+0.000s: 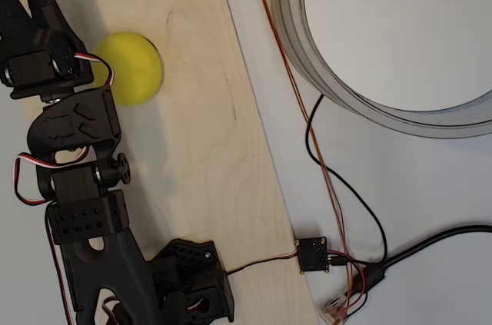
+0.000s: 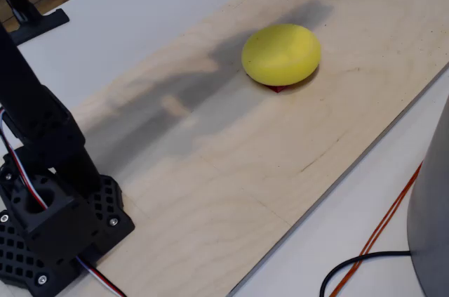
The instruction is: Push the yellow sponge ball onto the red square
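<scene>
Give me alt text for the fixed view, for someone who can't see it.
A yellow sponge ball sits on a pale plywood board, covering the red square so only a sliver shows at its lower edge. The black arm base stands at lower left, its shadow stretching toward the ball.

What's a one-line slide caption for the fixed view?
Yellow sponge ball resting on the plywood board, almost fully covering the red square.
</scene>
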